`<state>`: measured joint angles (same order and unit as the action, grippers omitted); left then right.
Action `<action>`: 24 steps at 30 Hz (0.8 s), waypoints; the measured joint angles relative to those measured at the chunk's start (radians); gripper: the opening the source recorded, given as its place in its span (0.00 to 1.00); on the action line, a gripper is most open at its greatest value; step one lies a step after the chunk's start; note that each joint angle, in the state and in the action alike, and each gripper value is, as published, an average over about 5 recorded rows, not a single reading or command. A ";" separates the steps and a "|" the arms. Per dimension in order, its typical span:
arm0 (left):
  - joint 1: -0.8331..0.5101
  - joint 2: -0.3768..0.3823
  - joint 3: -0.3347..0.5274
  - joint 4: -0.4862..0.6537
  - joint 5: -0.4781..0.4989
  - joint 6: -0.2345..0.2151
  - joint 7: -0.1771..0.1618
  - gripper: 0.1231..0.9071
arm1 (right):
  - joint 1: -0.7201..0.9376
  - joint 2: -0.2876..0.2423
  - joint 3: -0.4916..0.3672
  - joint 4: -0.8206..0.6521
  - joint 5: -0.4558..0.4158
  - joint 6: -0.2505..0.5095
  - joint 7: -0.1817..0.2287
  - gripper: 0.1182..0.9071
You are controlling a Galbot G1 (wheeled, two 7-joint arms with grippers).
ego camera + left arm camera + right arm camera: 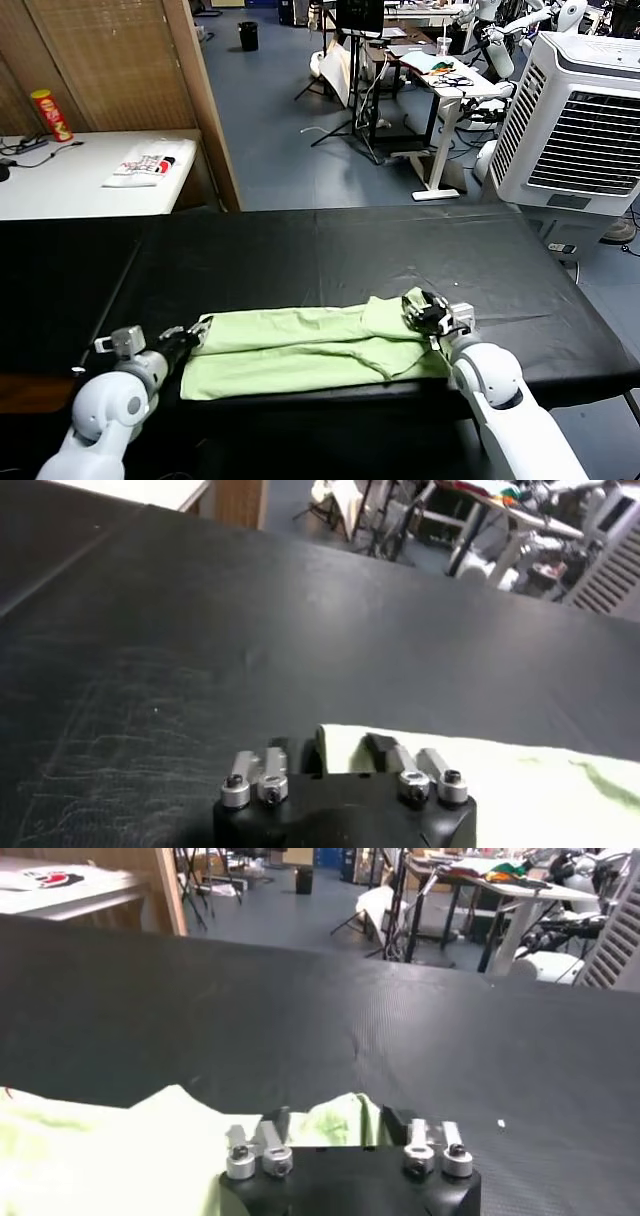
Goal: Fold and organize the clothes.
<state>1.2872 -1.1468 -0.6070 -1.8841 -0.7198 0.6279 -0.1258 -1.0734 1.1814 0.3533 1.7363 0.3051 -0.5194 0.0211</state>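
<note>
The clothes (300, 350), a pale green T-shirt, lie folded in a long band near the front edge of the black table (330, 250). My left gripper (195, 335) is at the shirt's left end, closing on its corner; in the left wrist view the cloth (500, 780) runs in between the fingers of the left gripper (330, 755). My right gripper (425, 310) is at the shirt's right end, closing on a bunched-up fold. In the right wrist view the fabric (100, 1148) puckers up between the fingers of the right gripper (335, 1126).
Behind the black table on the left stands a white table with a red can (50, 113) and a white printed item (145, 165). A wooden partition (200, 100) rises beside it. A large air cooler (575, 120) stands at the right.
</note>
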 joint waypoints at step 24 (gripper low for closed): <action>-0.004 0.014 -0.046 0.025 0.100 -0.110 0.044 0.81 | -0.098 -0.007 0.075 0.111 0.000 0.050 -0.069 0.83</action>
<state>1.2828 -1.1323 -0.6534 -1.8589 -0.6203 0.5184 -0.0818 -1.1711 1.1740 0.4288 1.8472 0.3048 -0.4695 -0.0480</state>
